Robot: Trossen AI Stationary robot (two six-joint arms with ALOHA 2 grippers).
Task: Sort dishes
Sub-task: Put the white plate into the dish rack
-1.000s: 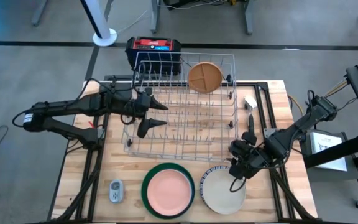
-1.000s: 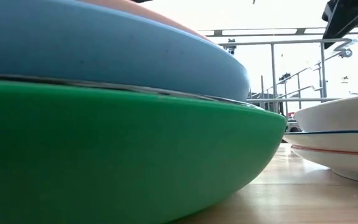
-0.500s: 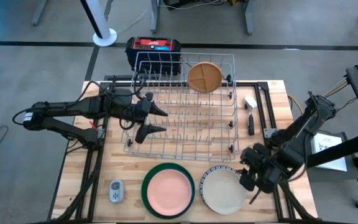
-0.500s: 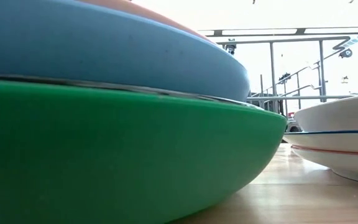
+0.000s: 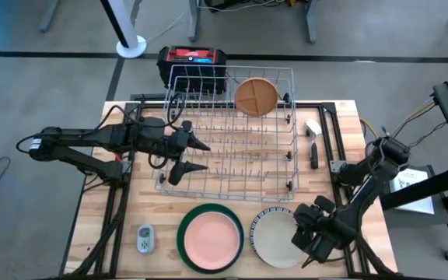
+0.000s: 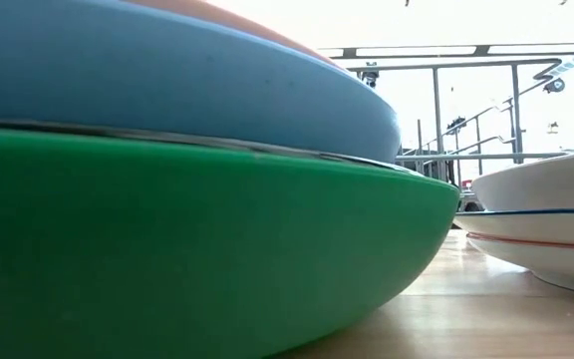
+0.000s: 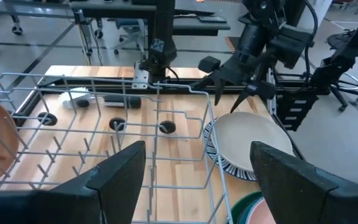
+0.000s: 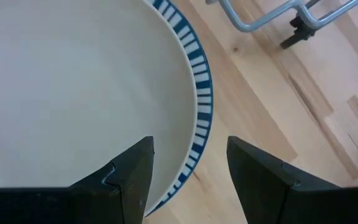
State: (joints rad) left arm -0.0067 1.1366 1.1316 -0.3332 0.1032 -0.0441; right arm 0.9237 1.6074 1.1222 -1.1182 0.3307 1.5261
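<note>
A pink plate (image 5: 211, 237) lies on top of a stack of a blue plate (image 6: 217, 90) and a large green bowl (image 6: 217, 249) at the table's near edge. Right of it a cream plate (image 5: 277, 239) lies in a blue-white striped plate (image 8: 199, 93). A tan plate (image 5: 255, 96) stands on edge in the wire rack (image 5: 232, 132). My right gripper (image 5: 303, 250) is open at the cream stack's right rim; in its wrist view (image 8: 188, 180) one finger is over the cream plate and the other over the wood outside the striped rim. My left gripper (image 5: 199, 155) is open over the rack's left part and also shows in its wrist view (image 7: 197, 180).
A small grey gadget (image 5: 145, 238) lies near the front left. A black and red box (image 5: 193, 61) stands behind the rack. A dark tool (image 5: 314, 152) and a small white item (image 5: 313, 127) lie right of the rack. Bare wood shows at the front left.
My right gripper has gone from over the cream plate's far right rim toward the table's near edge and a little right, ending at the stack's right rim; it has left the low view. My left gripper has shifted slightly toward the near edge.
</note>
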